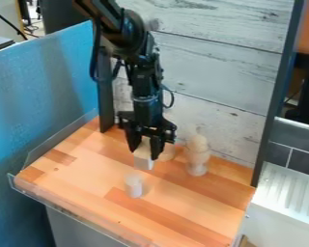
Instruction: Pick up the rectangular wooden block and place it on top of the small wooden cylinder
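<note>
Light-brown striped wooden worktop; above its back half, the black two-finger gripper, pointing down, jaws clasped around a pale block with a whitish face; at right, an upright, bulbous tan wooden piece; nearer the front edge, a small whitish upright cylinder
</note>
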`<action>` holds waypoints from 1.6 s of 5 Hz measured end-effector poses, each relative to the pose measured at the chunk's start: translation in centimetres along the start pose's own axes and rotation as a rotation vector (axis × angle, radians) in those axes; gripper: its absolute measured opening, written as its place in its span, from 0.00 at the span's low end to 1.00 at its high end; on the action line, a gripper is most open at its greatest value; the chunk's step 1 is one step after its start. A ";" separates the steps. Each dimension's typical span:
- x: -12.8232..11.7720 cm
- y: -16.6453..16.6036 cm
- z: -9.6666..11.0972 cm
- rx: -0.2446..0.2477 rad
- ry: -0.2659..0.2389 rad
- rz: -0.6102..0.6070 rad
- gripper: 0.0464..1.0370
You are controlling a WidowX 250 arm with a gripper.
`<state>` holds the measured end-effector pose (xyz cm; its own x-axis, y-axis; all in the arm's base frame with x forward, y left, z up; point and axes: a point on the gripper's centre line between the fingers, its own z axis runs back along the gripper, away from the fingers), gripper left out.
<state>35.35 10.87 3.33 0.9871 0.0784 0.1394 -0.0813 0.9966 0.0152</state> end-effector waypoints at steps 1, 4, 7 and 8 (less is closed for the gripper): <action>-0.8 0.6 -0.5 0.011 0.014 -0.008 0.53; -1.5 1.3 -1.3 0.055 0.012 -0.016 0.53; -2.0 1.5 -2.1 0.074 0.043 -0.009 0.53; -2.1 1.7 -2.2 0.083 0.048 -0.006 0.53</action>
<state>33.43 12.43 0.89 0.9929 0.0754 0.0917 -0.0844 0.9916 0.0977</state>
